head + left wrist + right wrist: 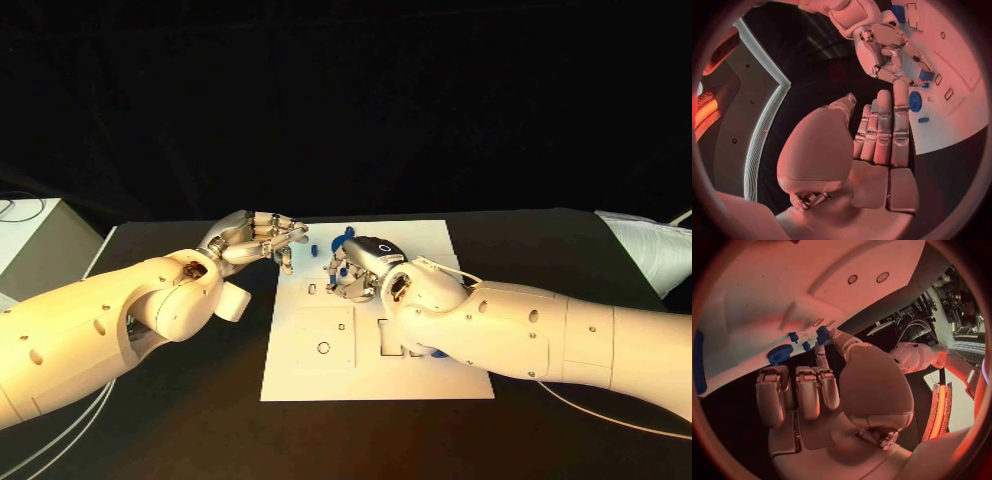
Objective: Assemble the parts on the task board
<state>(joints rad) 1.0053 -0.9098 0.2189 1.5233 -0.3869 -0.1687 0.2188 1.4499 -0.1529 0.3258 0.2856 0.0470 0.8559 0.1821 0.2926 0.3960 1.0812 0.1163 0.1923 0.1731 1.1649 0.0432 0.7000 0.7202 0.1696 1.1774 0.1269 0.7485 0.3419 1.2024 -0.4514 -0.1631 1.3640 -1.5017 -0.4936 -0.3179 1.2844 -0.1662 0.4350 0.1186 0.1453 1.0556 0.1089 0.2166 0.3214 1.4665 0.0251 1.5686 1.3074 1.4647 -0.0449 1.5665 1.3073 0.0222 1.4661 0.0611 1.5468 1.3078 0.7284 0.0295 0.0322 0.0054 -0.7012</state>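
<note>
Evidently the job had barely started. Both hands hovered over the far end of the white task board (361, 385), where small blue parts (915, 101) lay loose. The left hand (263, 238) held nothing, fingers straight. The right hand (361, 268) curled down over the parts; it pinched one.
</note>
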